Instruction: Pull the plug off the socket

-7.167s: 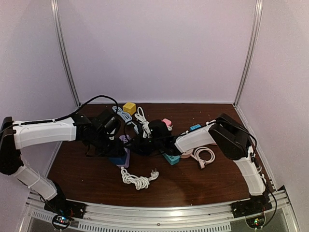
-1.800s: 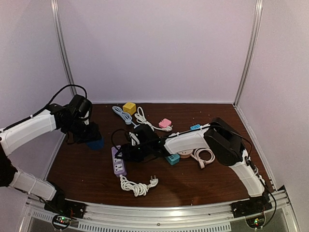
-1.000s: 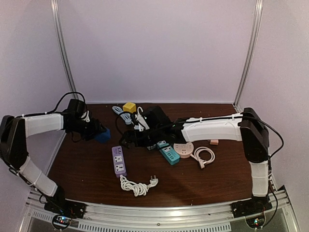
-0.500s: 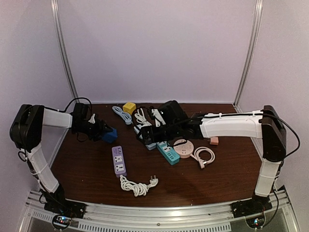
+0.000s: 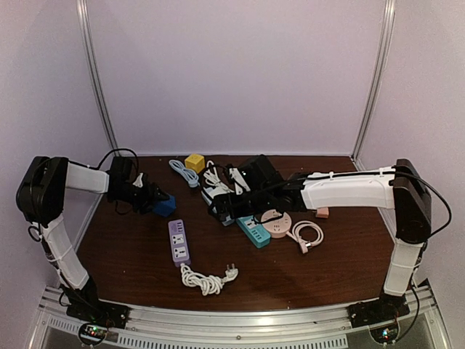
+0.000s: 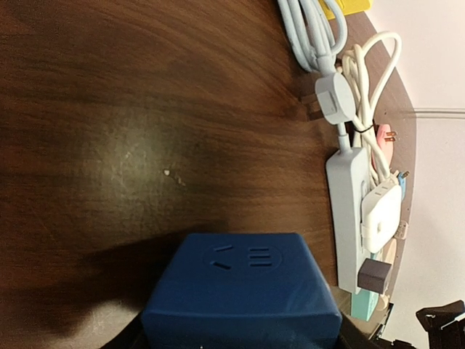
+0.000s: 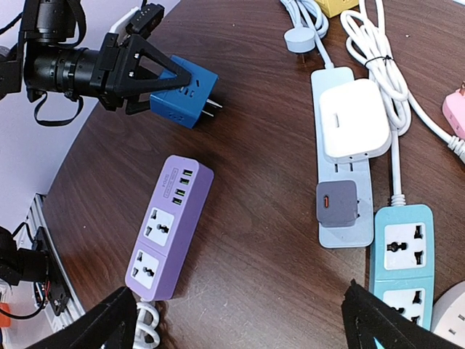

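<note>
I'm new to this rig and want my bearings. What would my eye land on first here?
First, the blue plug cube, gripped in the left arm's fingers at the left side of the table, prongs bare. Next the purple power strip, lying near the middle with every socket empty. Beyond it, the right arm's fingers spread wide above a grey strip carrying a white adapter.

The plug (image 7: 182, 87) is deep blue with silver pins. The purple power strip (image 7: 168, 225) has white socket faces. The pale grey-blue strip (image 7: 338, 169) carries a white adapter (image 7: 354, 118) and a dark grey adapter (image 7: 337, 203). The teal strip (image 7: 403, 254) also has white faces. The cube (image 5: 194, 161) is yellow. The table (image 5: 305, 276) is dark brown with wood grain.
</note>
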